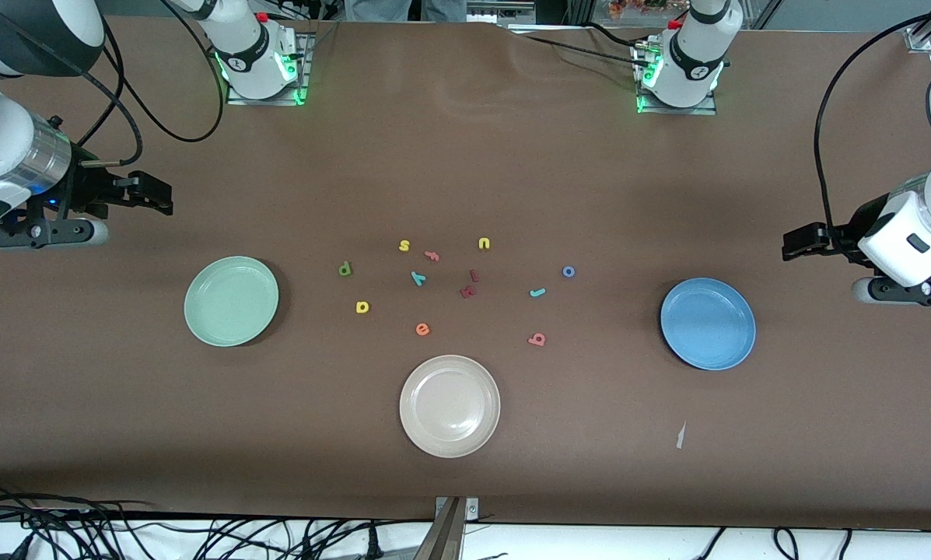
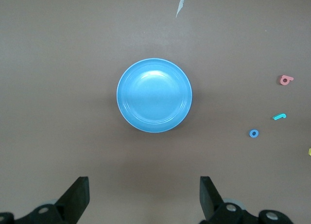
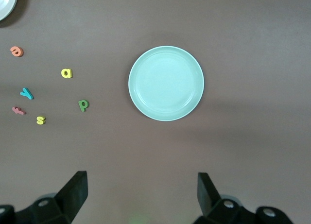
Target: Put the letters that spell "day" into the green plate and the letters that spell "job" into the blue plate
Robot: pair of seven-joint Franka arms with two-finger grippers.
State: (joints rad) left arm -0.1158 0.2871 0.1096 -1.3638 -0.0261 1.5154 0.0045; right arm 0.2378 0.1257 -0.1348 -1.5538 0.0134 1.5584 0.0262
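The green plate point(image 1: 231, 301) point(image 3: 166, 83) lies toward the right arm's end and the blue plate point(image 1: 708, 323) point(image 2: 154, 95) toward the left arm's end, both bare. Between them lie the green d point(image 1: 344, 269) point(image 3: 83, 105), yellow a point(image 1: 362, 307) point(image 3: 66, 73), teal y point(image 1: 418, 278) point(image 3: 26, 93), teal j point(image 1: 537, 293) point(image 2: 279, 116), blue o point(image 1: 568, 271) point(image 2: 253, 133) and pink b point(image 1: 537, 339) point(image 2: 285, 80). My right gripper point(image 1: 158, 198) point(image 3: 142, 178) hangs open over bare table by the green plate. My left gripper point(image 1: 793, 243) point(image 2: 144, 182) hangs open by the blue plate. Neither holds anything.
A beige plate point(image 1: 449, 405) lies nearest the front camera, midway between the other two plates. Among the letters also lie a yellow s point(image 1: 404, 246), a yellow u point(image 1: 484, 243), an orange e point(image 1: 422, 329), a pink f point(image 1: 432, 255) and two dark red letters point(image 1: 467, 292). A paper scrap point(image 1: 680, 435) lies near the blue plate.
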